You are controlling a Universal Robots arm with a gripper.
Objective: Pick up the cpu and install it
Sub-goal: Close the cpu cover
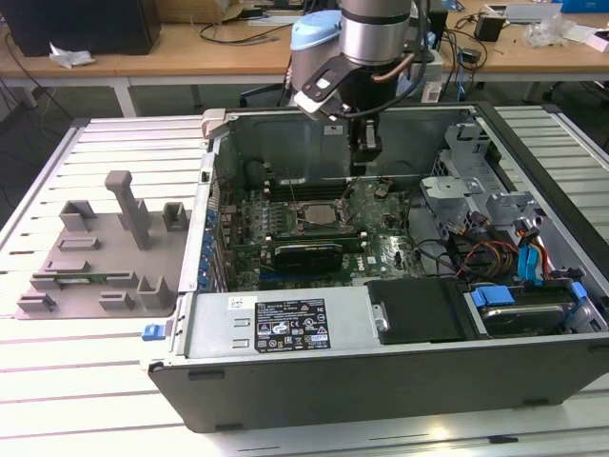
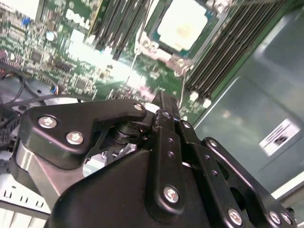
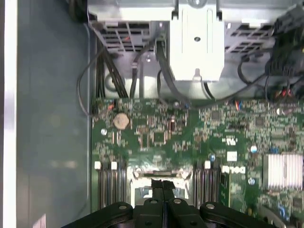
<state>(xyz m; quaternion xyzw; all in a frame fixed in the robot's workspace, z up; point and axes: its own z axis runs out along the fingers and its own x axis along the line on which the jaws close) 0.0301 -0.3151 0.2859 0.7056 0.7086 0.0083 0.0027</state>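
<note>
1. The hand hangs inside the computer case, fingertips pressed together with nothing visible between them.
2. The cpu lies flat in the socket frame, below the hand, just beyond its fingertips, not touching.

The cpu, a flat silvery-white square with a thin darker rim, lies level in its socket, just beyond my fingers, untouched.

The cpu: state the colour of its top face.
Silvery-white metal. The cpu shows best in the second wrist view.
</note>
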